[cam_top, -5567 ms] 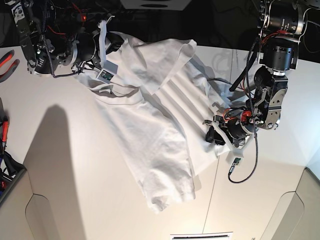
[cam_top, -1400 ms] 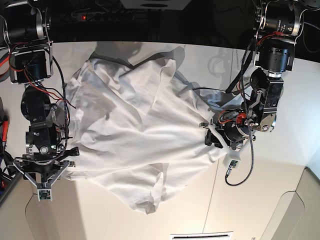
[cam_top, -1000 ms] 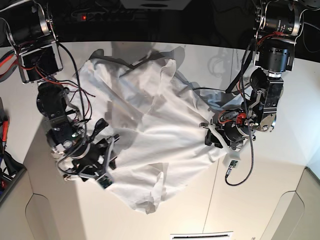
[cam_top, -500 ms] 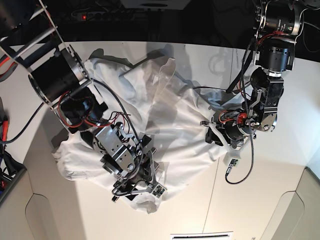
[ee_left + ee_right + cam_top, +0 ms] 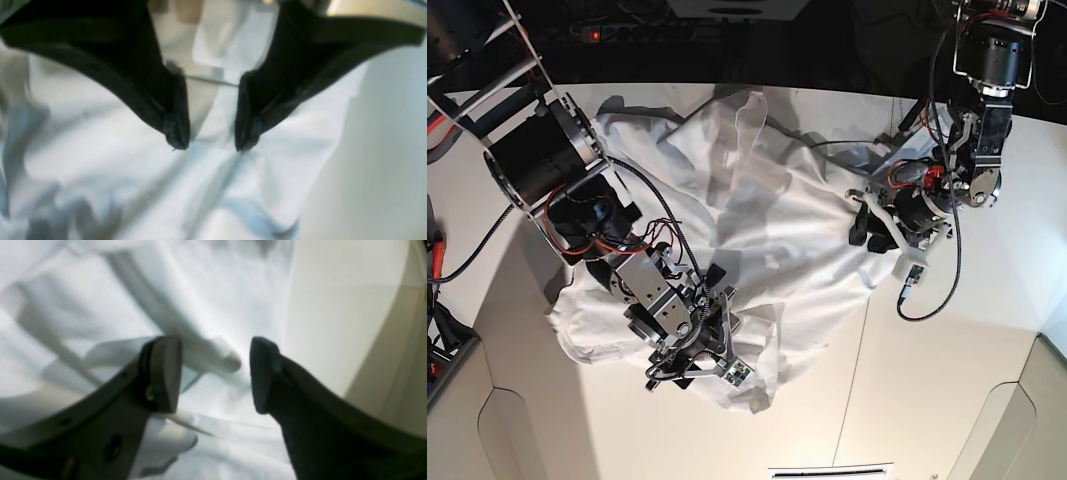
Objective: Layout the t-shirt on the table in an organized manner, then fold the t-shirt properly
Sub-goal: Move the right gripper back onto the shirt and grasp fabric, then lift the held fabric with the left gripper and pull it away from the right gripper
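Nearest me, the right gripper (image 5: 717, 372) hangs over the t-shirt's (image 5: 757, 215) front edge, its fingers (image 5: 165, 373) spread apart with nothing between them. The shirt lies crumpled across the white surface (image 5: 947, 370). Farther back, the left gripper (image 5: 862, 225) rests at its edge, fingers (image 5: 176, 130) parted, empty.

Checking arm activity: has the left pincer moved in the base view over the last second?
Yes. The left pincer has shifted up the frame, toward the table's far edge, with the t-shirt below it.
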